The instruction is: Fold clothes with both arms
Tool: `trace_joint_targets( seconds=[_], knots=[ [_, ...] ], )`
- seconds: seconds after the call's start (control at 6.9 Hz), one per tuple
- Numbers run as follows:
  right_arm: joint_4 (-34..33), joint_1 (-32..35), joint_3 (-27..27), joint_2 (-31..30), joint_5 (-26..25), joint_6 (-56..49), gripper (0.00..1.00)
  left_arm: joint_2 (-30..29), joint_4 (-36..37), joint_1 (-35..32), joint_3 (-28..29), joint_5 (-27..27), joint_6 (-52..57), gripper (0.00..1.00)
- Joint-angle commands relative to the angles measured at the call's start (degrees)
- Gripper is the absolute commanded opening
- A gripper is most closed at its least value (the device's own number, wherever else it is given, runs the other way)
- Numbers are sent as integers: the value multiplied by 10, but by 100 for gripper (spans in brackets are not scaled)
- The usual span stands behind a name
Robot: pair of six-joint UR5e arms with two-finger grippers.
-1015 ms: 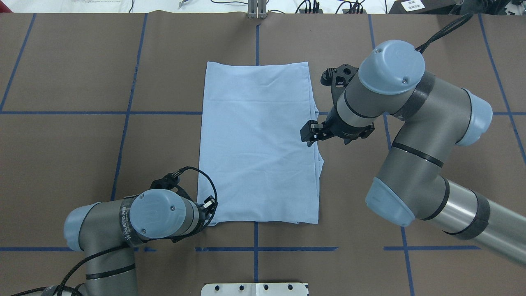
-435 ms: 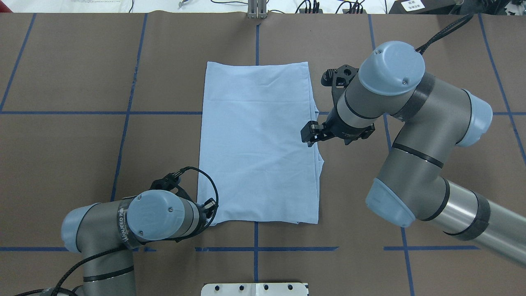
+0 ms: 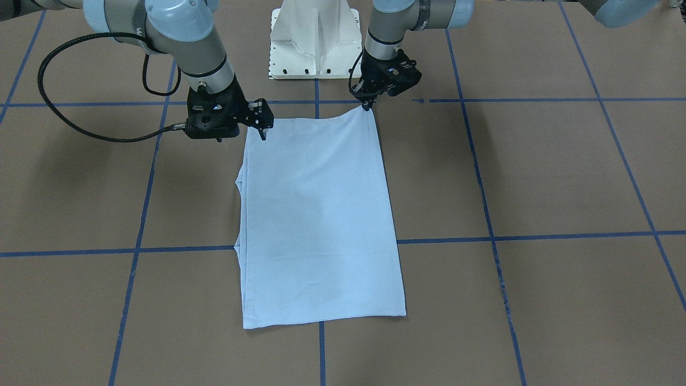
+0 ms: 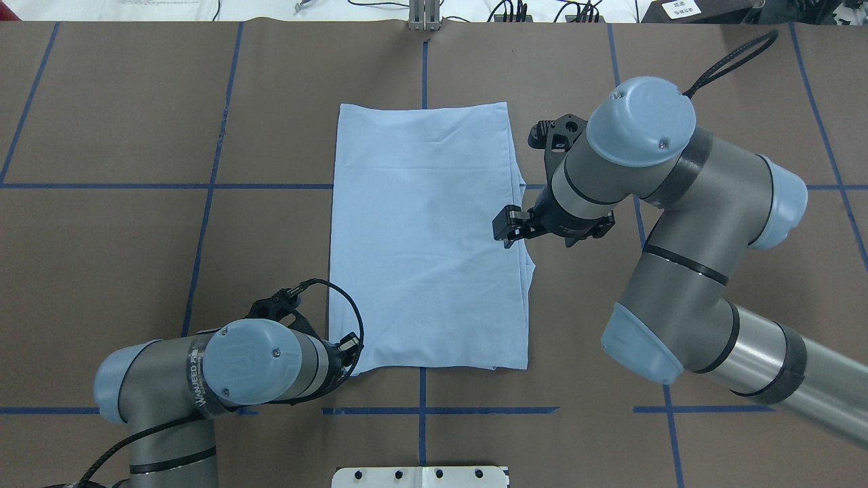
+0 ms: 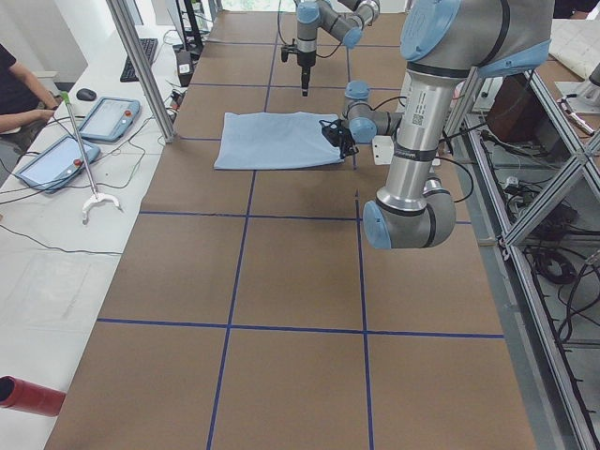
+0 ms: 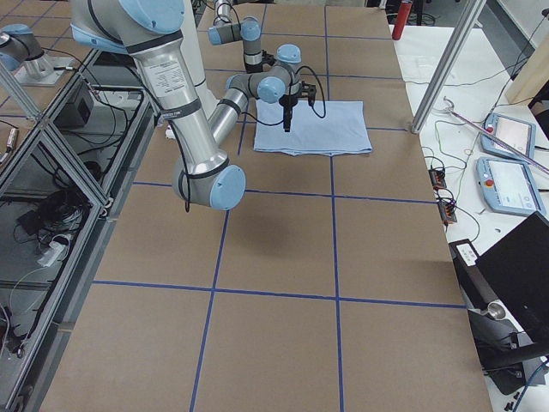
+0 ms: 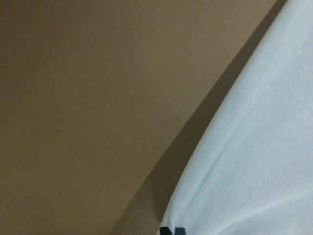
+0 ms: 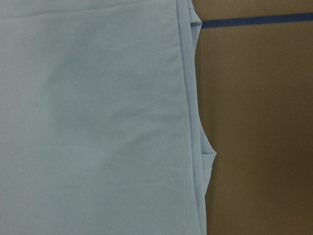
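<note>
T-shirt (image 4: 424, 237): light blue, folded into a long rectangle. It lies flat mid-table (image 4: 135, 271), its long sides running 12 to 6 seen from overhead.
Left gripper (image 4: 349, 344): at the shirt's 7 o'clock corner, fingers pinched together on it. The cloth there is raised slightly, with shadow beneath.
Right gripper (image 4: 505, 230): points down over the shirt's 3 o'clock edge; it is open.
Tape lines (image 4: 203, 186): blue grid on brown cover.
Pedestal base (image 4: 420, 476): white, at 6 o'clock.
</note>
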Motion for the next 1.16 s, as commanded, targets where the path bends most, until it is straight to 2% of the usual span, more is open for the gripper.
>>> trace_joint_targets(
  seconds=[0.0, 0.29, 0.58, 1.01],
  knots=[
    [0, -70, 18, -4, -53, 164, 100, -2, 2, 1, -2, 0, 28, 0],
    [0, -139, 17, -10, -140, 284, 100, -2, 1, -3, 2, 0, 49, 0],
    [1, -172, 15, -35, -176, 361, 100, -3, -1, -1, 3, 0, 49, 0],
    [6, -181, 2, -45, -190, 368, 100, -6, -2, 0, 4, 0, 50, 0]
  ],
)
